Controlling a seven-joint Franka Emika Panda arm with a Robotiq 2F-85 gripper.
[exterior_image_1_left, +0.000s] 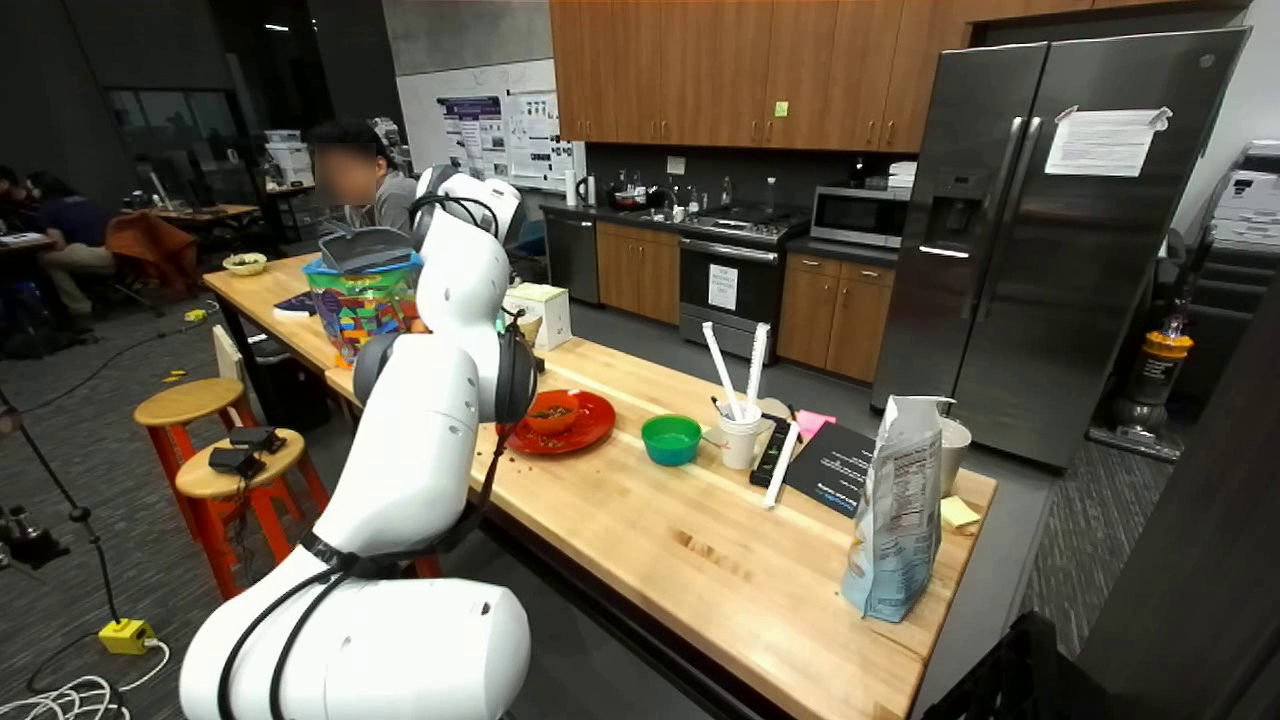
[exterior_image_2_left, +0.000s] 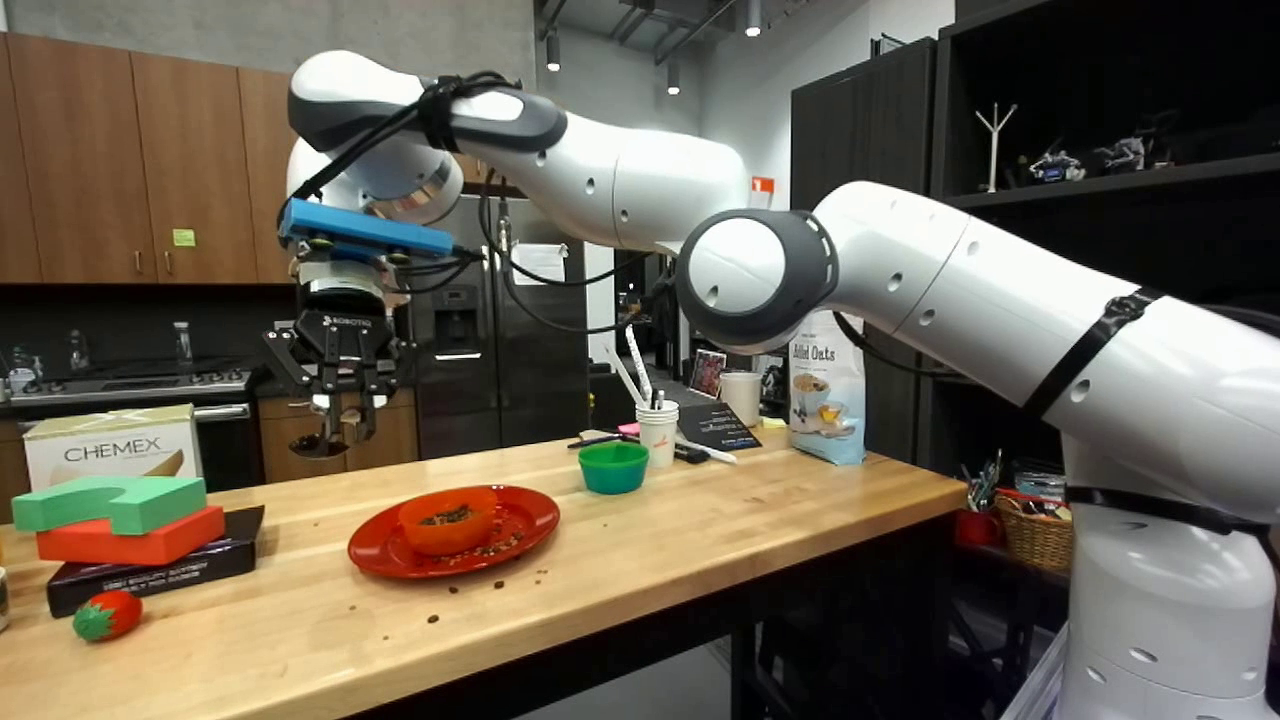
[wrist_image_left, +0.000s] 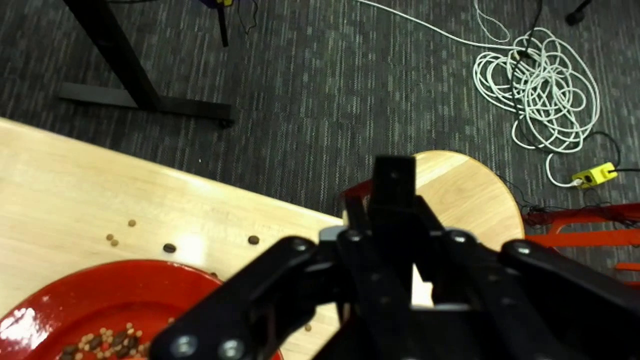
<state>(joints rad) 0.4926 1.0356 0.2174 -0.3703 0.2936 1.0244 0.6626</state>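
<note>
The gripper (exterior_image_2_left: 347, 422) hangs above the table (exterior_image_2_left: 680, 535), its fingers drawn nearly together on what looks like a dark spoon-like utensil (exterior_image_2_left: 318, 448); with black against black, how much of it they grip I cannot tell. The utensil's rounded end pokes out beneath the fingertips, held high enough to stand clear of everything under it. Below the gripper, toward the base of the white arm (exterior_image_2_left: 960, 280), lies the red plate (exterior_image_2_left: 372, 550) with the orange bowl (exterior_image_2_left: 448, 538) on it; the plate seems to serve as a catch for the bean-like pieces (exterior_image_2_left: 500, 547) strewn beside the bowl, while others lie loose on the wood. Farther that way from the gripper is the green bowl (exterior_image_2_left: 613, 478). On its opposite side, the black box (exterior_image_2_left: 160, 572) gives a flat footing to the red block (exterior_image_2_left: 130, 545) and green block (exterior_image_2_left: 165, 508) stacked on it, the toy strawberry (exterior_image_2_left: 108, 613) just beside. In an exterior view the white arm (exterior_image_1_left: 410, 460) covers the gripper; the wrist view cuts off much of the plate.
</note>
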